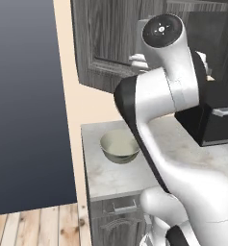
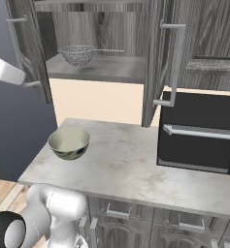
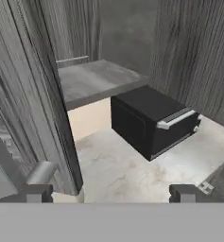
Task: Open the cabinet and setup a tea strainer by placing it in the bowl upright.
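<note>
The cabinet (image 2: pixel 204 29) stands with both doors swung out, the left door (image 2: pixel 28 53) and the right door (image 2: pixel 157 63). On its lower shelf rests the tea strainer (image 2: pixel 77 54), a mesh basket whose thin handle points right. Below it, the pale bowl (image 2: pixel 69 142) sits empty at the left end of the counter, the same bowl (image 1: pixel 119 146) just left of my arm. My gripper (image 3: pixel 111 194) is open with nothing between its fingers. It hangs beside the left door's edge (image 3: pixel 52 94), with the bar handle (image 3: pixel 38 172) by the left fingertip.
A black microwave-like box (image 2: pixel 199 133) fills the right of the marble counter (image 2: pixel 126 164), also seen as the box (image 3: pixel 151 120). The right door's long handle (image 2: pixel 177 63) juts out over the counter. Drawers (image 2: pixel 119 213) run under the counter. The arm (image 1: pixel 168 96) leaves the middle clear.
</note>
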